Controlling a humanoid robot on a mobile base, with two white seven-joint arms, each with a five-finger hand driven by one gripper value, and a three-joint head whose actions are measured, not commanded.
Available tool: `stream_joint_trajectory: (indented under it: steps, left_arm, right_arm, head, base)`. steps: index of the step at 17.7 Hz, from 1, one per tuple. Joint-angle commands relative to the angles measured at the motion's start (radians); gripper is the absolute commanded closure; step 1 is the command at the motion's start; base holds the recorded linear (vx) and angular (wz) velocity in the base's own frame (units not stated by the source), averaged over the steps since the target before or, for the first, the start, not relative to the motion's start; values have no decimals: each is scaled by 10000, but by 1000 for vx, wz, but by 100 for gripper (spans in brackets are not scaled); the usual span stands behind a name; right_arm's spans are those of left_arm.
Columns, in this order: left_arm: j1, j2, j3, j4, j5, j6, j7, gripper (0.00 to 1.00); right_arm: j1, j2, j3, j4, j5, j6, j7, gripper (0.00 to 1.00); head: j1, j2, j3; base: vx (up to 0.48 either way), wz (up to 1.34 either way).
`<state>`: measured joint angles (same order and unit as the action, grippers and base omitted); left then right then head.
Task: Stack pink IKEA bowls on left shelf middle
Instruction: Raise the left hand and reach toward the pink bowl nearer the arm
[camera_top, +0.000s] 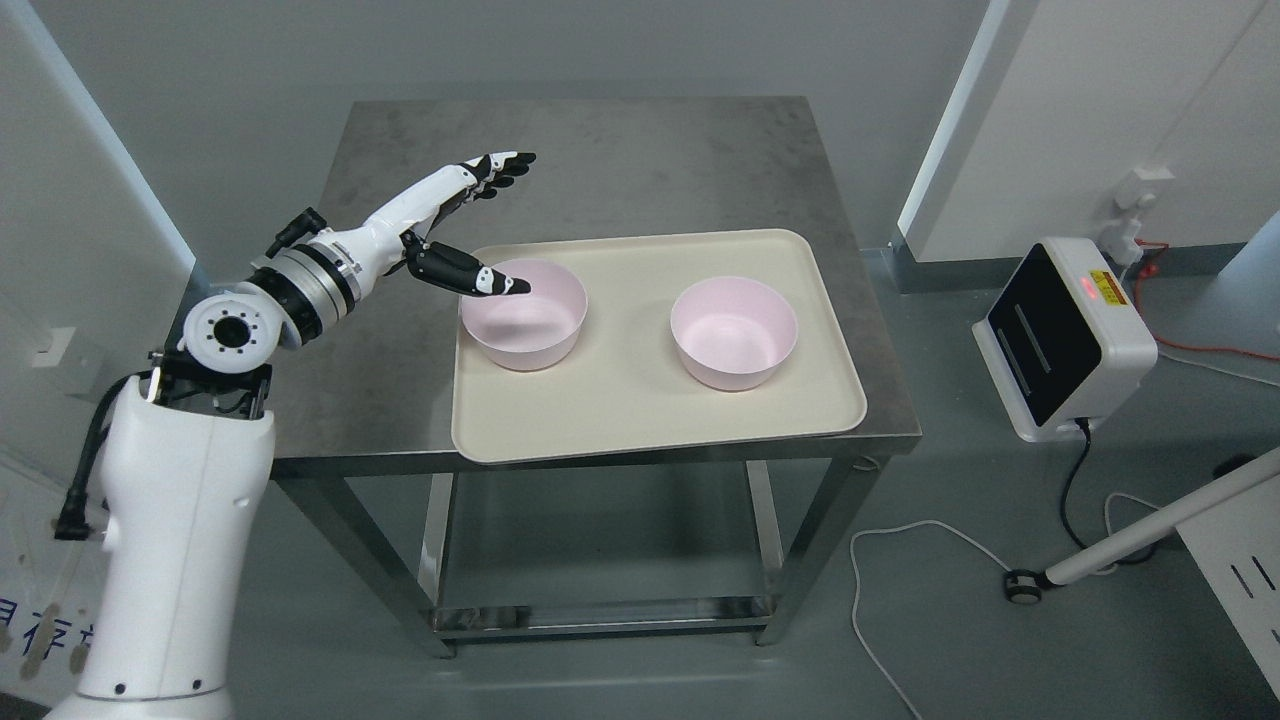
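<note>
Left hand (440, 225) open, thumb over left pink bowl (523, 315) rim

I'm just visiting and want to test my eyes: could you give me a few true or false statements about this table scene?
1. Two pink bowls sit on the tray. True: the left bowl and the right bowl.
2. The bowls are stacked. False: they stand apart, side by side.
3. The left hand is open, thumb over the left bowl's rim. True.
4. The tray lies on the floor. False: it rests on the metal table.
</note>
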<state>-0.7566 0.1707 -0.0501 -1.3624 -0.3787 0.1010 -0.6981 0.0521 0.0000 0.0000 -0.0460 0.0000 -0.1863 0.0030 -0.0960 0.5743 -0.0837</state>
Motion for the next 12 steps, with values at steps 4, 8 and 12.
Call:
stream_joint_trajectory:
  steps: [4,8,12]
  left_arm:
    - [-334,-1185,-527,1505,-630,294,584,13]
    - [110,-1185,-435,1490,-968,141,615,17]
    - [173,-1354,-22,1505,-1518,-226,1380,27]
  right_arm:
    - [0,-175,-92,0,77,7,1,0]
    - [0,-175,-107,0,77,7,16,0]
    - [0,-175,-92,0,77,7,1,0]
  head:
    - [0,0,0]
    - [0,0,0]
    - [0,0,0]
  base:
    - [0,0]
    - [0,0]
    - [0,0]
